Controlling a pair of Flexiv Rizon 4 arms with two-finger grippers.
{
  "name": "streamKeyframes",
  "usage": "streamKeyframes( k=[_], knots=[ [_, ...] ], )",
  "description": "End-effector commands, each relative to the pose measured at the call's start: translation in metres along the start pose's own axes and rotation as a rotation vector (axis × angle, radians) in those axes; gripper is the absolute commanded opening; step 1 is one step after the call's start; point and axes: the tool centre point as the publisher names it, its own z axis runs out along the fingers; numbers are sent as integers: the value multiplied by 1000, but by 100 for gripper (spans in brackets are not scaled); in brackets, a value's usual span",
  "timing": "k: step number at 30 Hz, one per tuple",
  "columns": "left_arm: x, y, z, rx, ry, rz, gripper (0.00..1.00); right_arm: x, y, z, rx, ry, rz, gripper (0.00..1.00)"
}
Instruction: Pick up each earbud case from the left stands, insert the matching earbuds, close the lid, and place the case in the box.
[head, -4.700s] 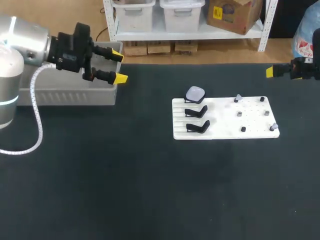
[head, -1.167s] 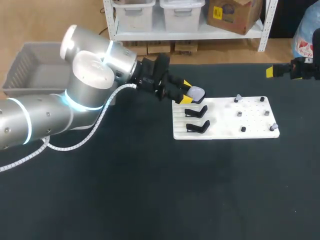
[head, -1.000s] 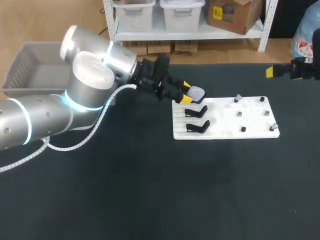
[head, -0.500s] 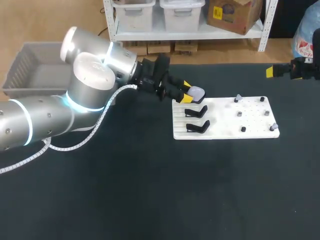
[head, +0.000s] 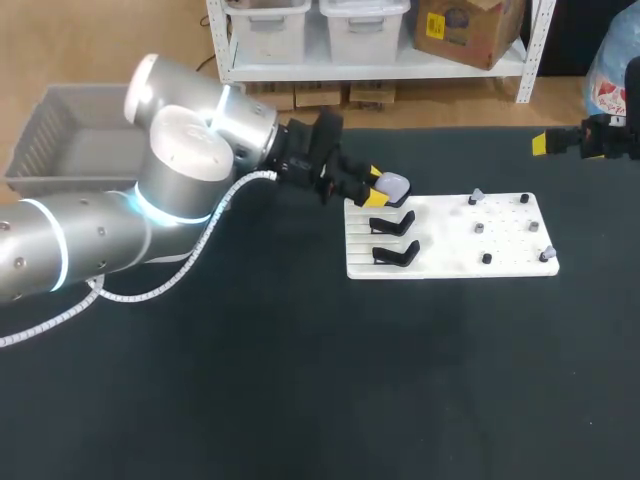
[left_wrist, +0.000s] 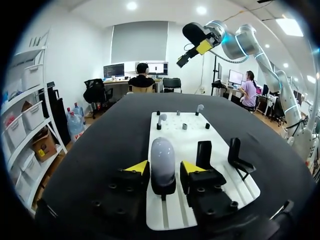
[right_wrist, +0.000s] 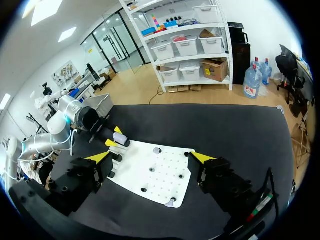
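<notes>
Closely bracketing case (left_wrist: 163, 159) on its stand (left_wrist: 163, 189) with left pincer (left_wrist: 164, 168), poised for lifting; whether clenched, cannot tell.

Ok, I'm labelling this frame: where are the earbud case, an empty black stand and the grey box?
earbud case (left_wrist: 163, 159), left wrist view, middle of its rounded lid.
empty black stand (head: 390, 224), head view, middle of its black body.
grey box (head: 60, 120), head view, its inner wall.

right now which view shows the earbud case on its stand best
The left wrist view: the earbud case stands close up inside the open left pincer, its rounded front visible. The head view shows it small, right at that pincer; the right wrist view shows a tiny pale speck.
</notes>
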Motion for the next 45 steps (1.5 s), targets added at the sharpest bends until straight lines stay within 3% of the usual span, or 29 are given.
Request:
streamKeyframes(
  k=[1,3,5,16,25,33,37,45],
  knots=[
    [-1,4,2,3,5,-1,27,0,0,0,0,1,0,100],
    [-1,4,2,-4,6,0,17,0,0,0,0,1,0,100],
    [-1,5,3,-6,6,1,0,0,0,0,0,1,0,100],
    [-7,-1,-3,-15,-13,18,0,0,0,0,0,1,0,100],
    [-21,-12,-22,-32,-180,-4,0,0,0,0,0,1,0,100],
    [-62,-44,-50,-62,-366,42,0,0,0,0,0,1,0,100],
    [-81,-63,-58,-81,-400,69,0,0,0,0,0,1,0,100],
    [-94,-91,-62,-110,-427,48,0,0,0,0,0,1,0,100]
  ],
)
